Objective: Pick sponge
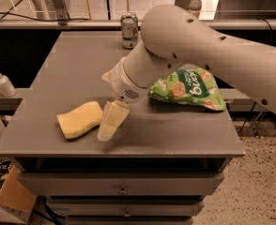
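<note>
Plainly, the sponge [80, 120] lay near the front-left of the grey table [72, 64], and the gripper [111, 122] hung just beside its right end, its jaws wide open and empty. Behind sat a green snack bag [187, 88] and a can [129, 29].

This is looking like a lab: the gripper [111, 123] is hovering over the near-left part of a grey drawer bench [175, 135].

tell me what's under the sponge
The sponge lies flat on the gray table, and only tabletop shows around it. The spot directly beneath is covered, so nothing there can be seen. The claw hangs close beside it, on the snack bag's side.
</note>
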Motion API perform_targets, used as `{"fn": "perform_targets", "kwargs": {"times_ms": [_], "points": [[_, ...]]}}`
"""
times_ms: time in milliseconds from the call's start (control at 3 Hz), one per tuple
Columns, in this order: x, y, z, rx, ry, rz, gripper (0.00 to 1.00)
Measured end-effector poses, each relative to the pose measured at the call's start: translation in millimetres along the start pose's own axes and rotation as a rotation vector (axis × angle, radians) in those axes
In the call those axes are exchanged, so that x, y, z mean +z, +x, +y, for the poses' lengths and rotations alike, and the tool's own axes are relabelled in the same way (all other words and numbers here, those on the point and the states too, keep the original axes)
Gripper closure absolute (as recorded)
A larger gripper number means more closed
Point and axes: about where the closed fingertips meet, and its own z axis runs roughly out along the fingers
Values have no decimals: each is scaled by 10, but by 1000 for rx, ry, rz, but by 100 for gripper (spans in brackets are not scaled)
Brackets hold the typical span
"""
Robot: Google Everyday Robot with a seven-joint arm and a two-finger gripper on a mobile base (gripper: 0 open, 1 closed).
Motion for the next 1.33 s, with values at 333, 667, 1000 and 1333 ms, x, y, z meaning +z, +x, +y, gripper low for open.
{"fn": "perform_targets", "kwargs": {"times_ms": [333, 667, 1000, 1333], "points": [[211, -12, 16, -6, -14, 3, 16], [279, -7, -45, -3, -10, 6, 40], [224, -43, -152, -2, 8, 8, 62], [153, -133, -237, -4, 21, 9, 85]]}}
